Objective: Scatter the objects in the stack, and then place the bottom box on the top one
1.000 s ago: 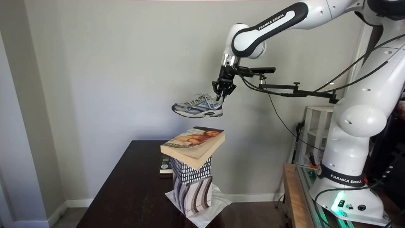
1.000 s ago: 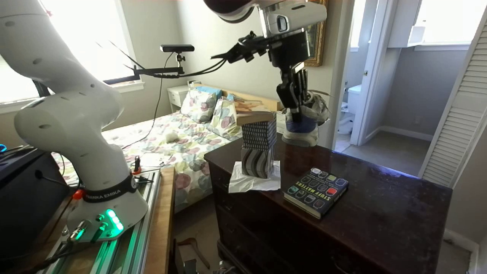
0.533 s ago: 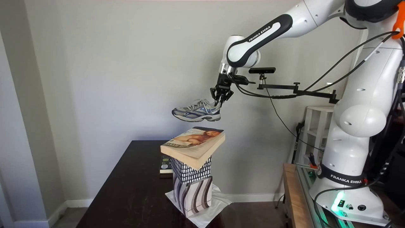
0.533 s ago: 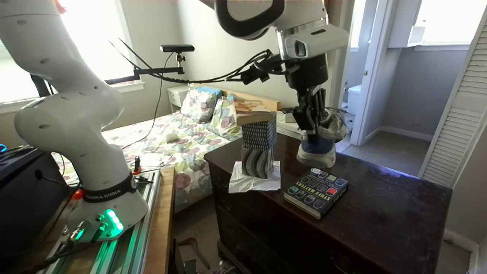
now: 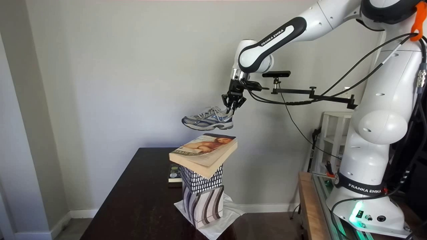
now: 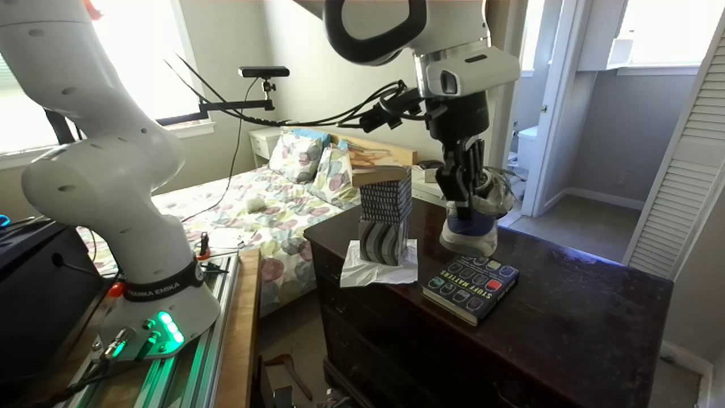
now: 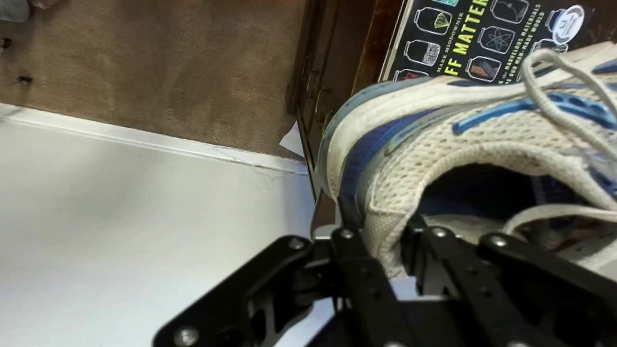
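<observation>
My gripper [image 5: 230,111] is shut on the heel of a grey, white and blue running shoe [image 5: 208,119], one finger inside it, as the wrist view shows [image 7: 434,120]. The shoe hangs roughly level in the air. In an exterior view it hangs beside the stack, above the back end of a black book [image 6: 470,289]. The stack has a striped box [image 5: 206,208] at the bottom, a dark box with white dashes [image 5: 201,181] on it, and a thick paperback [image 5: 203,146] on top, lying askew and overhanging. The stack is outside the wrist view.
The stack stands on a sheet of white paper [image 6: 362,275] near the edge of a dark wooden dresser [image 6: 566,317]. A bed [image 6: 306,232] lies behind the dresser. A camera on a black arm [image 5: 277,74] sticks out near my wrist and cables.
My gripper has lowered with the shoe. In an exterior view it has also moved away from the stack, towards the black book. The last half second shows only a small drop. The stack is unmoved.
</observation>
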Robot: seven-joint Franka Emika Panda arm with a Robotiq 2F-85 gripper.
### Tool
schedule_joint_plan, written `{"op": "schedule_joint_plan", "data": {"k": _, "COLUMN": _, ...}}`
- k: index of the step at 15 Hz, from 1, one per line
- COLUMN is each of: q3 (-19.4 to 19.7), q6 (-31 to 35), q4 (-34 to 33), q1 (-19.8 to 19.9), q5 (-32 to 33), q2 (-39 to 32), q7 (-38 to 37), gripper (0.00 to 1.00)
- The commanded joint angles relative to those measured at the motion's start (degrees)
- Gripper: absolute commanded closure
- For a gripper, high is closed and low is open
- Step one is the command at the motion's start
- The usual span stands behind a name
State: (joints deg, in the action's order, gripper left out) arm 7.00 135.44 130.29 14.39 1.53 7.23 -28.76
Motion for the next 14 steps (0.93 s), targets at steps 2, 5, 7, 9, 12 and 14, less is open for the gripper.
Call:
{"op": "schedule_joint_plan", "data": {"k": 2, "q3": 0.5, "q6": 0.8, "q4": -0.4, "q1": -0.5, "q5": 0.9, "q2": -0.9, "q7": -1.4, "gripper": 0.94}}
{"op": "schedule_joint_plan", "data": {"k": 5, "q3": 0.7, "q6": 3.5, "q4": -2.6, "q1": -0.4, "q5": 1.1, "q2": -5.2, "q7": -4.1, "gripper": 0.94}}
{"op": "schedule_joint_plan", "data": {"k": 7, "q3": 1.2, "q6": 5.8, "q4": -3.9, "q1": -0.7, "q5": 0.8, "q2": -8.0, "q7": -5.0, "gripper": 0.94}}
{"op": "schedule_joint_plan", "data": {"k": 9, "q3": 1.8, "q6": 8.3, "q4": -5.5, "q1": -1.0, "q5": 0.8, "q2": -11.0, "q7": -6.1, "gripper": 0.94}}
{"op": "schedule_joint_plan", "data": {"k": 12, "q3": 3.1, "q6": 10.8, "q4": -8.4, "q1": -1.8, "q5": 0.3, "q2": -15.8, "q7": -6.8, "gripper": 0.94}}
{"op": "schedule_joint_plan", "data": {"k": 14, "q3": 4.0, "q6": 12.3, "q4": -10.6, "q1": -2.3, "q5": -0.3, "q2": -19.2, "q7": -6.6, "gripper": 0.94}}
